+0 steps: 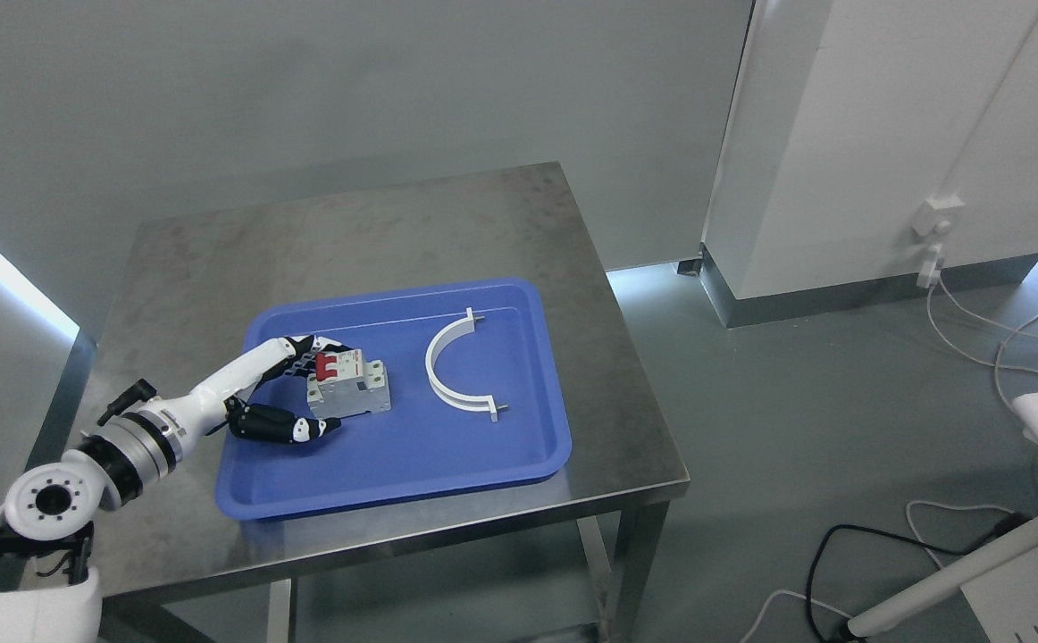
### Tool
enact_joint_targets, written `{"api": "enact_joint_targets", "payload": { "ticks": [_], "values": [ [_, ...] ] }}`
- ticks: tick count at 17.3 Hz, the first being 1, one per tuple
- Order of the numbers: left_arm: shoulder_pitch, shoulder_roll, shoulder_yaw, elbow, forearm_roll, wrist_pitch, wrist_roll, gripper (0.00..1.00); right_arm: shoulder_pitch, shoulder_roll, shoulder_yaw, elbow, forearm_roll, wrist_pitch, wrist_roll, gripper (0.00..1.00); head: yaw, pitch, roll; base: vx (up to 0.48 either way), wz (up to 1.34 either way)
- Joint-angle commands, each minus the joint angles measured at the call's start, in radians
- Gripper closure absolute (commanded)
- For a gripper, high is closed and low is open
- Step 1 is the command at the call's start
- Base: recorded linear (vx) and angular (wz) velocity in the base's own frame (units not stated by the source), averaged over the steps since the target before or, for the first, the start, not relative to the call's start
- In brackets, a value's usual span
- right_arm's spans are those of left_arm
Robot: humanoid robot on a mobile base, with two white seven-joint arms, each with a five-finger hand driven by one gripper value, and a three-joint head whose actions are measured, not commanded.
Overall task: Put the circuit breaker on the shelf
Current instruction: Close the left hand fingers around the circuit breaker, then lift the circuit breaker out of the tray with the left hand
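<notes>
Bench (447,223): stainless steel top, scuffed, standing on a grey floor against a plain grey wall.
Tray (412,455): blue, shallow, rectangular with rounded corners, lying on the near half of the bench.
Circuit breaker (351,386): grey-white body with red toggles on top, in the left part of the tray.
Left robot hand (291,393): arm enters from the lower left, white forearm with metal wrist; the hand sits inside the tray at the breaker's left side.
Hand state: fingers (305,353) curled over the far upper edge of the breaker by the red toggles, thumb (291,427) lying along its near lower side; the hand brackets the breaker closely. Whether the breaker is clear of the tray floor cannot be told.
Curved bracket (449,368): white half-ring with a pin at each end, lying flat in the tray, right of the breaker and apart from it.
Right arm: not seen.
Surroundings: white pillar at upper right with a wall socket and trailing white cables; black and white cables on the floor at lower right.
</notes>
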State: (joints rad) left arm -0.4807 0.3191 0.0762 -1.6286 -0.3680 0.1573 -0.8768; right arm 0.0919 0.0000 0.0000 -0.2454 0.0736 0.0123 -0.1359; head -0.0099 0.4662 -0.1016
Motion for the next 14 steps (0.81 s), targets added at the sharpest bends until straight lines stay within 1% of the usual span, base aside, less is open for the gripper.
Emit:
{"api": "enact_joint_targets", "payload": {
  "ticks": [1, 4, 6, 7, 9, 10, 11, 12, 13, 14],
  "values": [
    [-0.007, -0.083, 0.017, 0.026, -0.026, -0.008, 0.002, 0.53, 0.000, -0.017, 0.020, 0.000, 0.000, 0.066, -0.001, 0.00, 0.0000, 0.000, 0.000, -0.025, 0.00],
    [-0.012, -0.110, 0.017, 0.041, -0.074, -0.030, 0.002, 0.56, 0.000, -0.017, 0.020, 0.000, 0.000, 0.066, -0.001, 0.00, 0.0000, 0.000, 0.000, -0.061, 0.00],
    [-0.030, -0.138, 0.016, 0.052, -0.115, -0.041, 0.002, 0.61, 0.000, -0.017, 0.020, 0.000, 0.000, 0.066, -0.001, 0.00, 0.0000, 0.000, 0.000, -0.095, 0.02],
    [-0.033, -0.155, 0.017, 0.062, -0.133, -0.054, 0.007, 0.64, 0.000, -0.017, 0.020, 0.000, 0.000, 0.066, -0.001, 0.00, 0.0000, 0.000, 0.000, -0.106, 0.04],
    [-0.042, -0.175, 0.020, 0.082, -0.150, -0.123, 0.033, 0.80, 0.000, -0.017, 0.020, 0.000, 0.000, 0.066, -0.001, 0.00, 0.0000, 0.000, 0.000, -0.129, 0.10],
    [-0.044, -0.202, 0.040, 0.090, -0.152, -0.149, 0.041, 0.89, 0.000, -0.017, 0.020, 0.000, 0.000, 0.066, -0.001, 0.00, 0.0000, 0.000, 0.000, -0.091, 0.08],
    [-0.052, -0.243, 0.077, 0.092, -0.152, -0.174, 0.042, 0.94, 0.000, -0.017, 0.020, 0.000, 0.000, 0.066, -0.001, 0.00, 0.0000, 0.000, 0.000, -0.091, 0.08],
    [-0.071, -0.294, 0.111, 0.093, -0.152, -0.203, 0.045, 0.97, 0.000, -0.017, 0.020, 0.000, 0.000, 0.066, -0.001, 0.00, 0.0000, 0.000, 0.000, -0.094, 0.00],
    [-0.108, -0.302, 0.160, 0.098, -0.147, -0.240, 0.067, 0.99, 0.000, -0.017, 0.020, 0.000, 0.000, 0.066, -0.001, 0.00, 0.0000, 0.000, 0.000, -0.093, -0.03],
    [-0.136, -0.302, 0.171, 0.099, -0.140, -0.257, 0.114, 0.99, 0.000, -0.017, 0.020, 0.000, 0.000, 0.066, -0.001, 0.00, 0.0000, 0.000, 0.000, -0.093, -0.03]
  ]
}}
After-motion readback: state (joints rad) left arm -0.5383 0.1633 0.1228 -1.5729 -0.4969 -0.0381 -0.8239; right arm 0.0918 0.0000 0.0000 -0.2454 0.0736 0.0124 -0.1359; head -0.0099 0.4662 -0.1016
